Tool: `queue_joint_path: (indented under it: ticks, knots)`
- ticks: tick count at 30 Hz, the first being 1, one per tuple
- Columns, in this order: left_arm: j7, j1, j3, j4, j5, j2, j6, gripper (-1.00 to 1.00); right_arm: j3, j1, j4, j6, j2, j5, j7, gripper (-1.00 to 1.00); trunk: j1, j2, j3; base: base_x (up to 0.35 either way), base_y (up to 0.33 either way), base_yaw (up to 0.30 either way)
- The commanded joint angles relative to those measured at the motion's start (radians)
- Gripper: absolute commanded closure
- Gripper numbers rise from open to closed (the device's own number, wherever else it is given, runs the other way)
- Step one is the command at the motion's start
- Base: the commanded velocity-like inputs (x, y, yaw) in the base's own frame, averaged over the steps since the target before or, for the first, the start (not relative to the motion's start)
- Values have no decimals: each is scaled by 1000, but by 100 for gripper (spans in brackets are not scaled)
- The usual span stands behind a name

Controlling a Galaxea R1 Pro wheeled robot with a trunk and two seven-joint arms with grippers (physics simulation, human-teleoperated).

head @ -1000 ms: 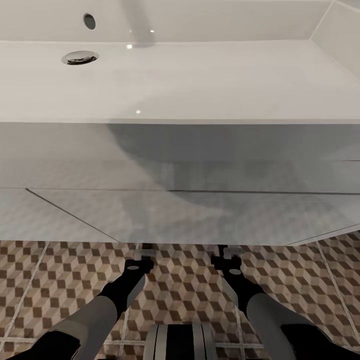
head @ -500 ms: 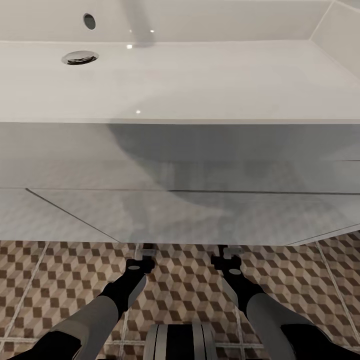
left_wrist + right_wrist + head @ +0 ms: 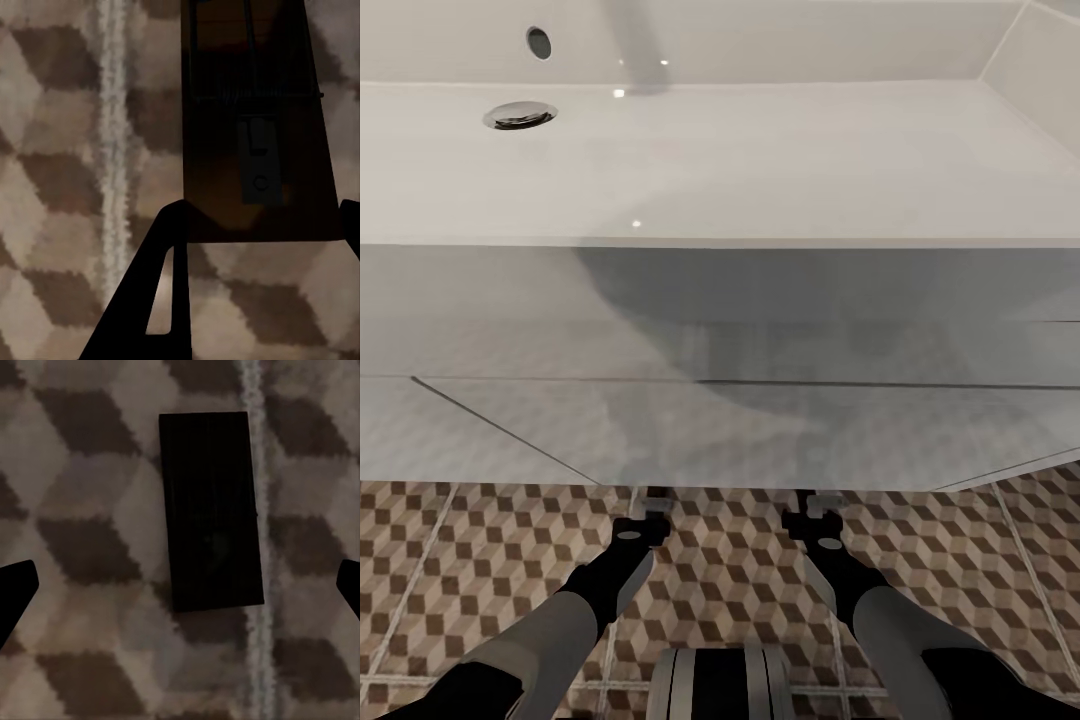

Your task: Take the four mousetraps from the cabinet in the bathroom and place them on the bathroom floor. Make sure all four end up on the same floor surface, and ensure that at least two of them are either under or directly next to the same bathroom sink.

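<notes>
1. The head view looks down on the wide white sink (image 3: 760,160), with its chrome drain (image 3: 519,115) toward the basin's back left corner and the white vanity front (image 3: 720,400) below it.
2. Beneath the vanity's lower edge lies the bathroom floor (image 3: 730,570) of cube-patterned tiles; both arms reach forward and down to that edge.
3. The left gripper (image 3: 652,505) and the right gripper (image 3: 818,505) sit side by side at the foot of the vanity, their fingertips partly hidden under it.
4. In the left wrist view a mousetrap (image 3: 251,127) is held above the tiles in shadow, wire spring and metal plate facing up, just beside a pale grout line (image 3: 112,127); its long axis runs parallel to that line and along the fingers' direction.
5. The left gripper's fingers (image 3: 150,300) are spread apart at either side of the board's near end, holding it.
6. In the right wrist view a second mousetrap (image 3: 210,510) lies flat, a dark rectangle with its long axis parallel to the adjoining grout line (image 3: 255,450).
7. The right gripper's fingertips (image 3: 15,592) stand wide apart, released, well clear of the board.
</notes>
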Motion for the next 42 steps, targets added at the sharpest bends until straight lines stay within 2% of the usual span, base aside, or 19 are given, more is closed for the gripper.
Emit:
queue_joint_path:
  ticks: [1,42]
  knots:
    - [10,0,-9,-2,9,1,5,100,-2,0,1,-2,1,7,-4,-100,0,0,-1,0,0,0]
    - [8,0,-6,-8,12,1,6,100,-2,-1,1,-3,0,7,-4,-100,0,0,-1,0,0,0]
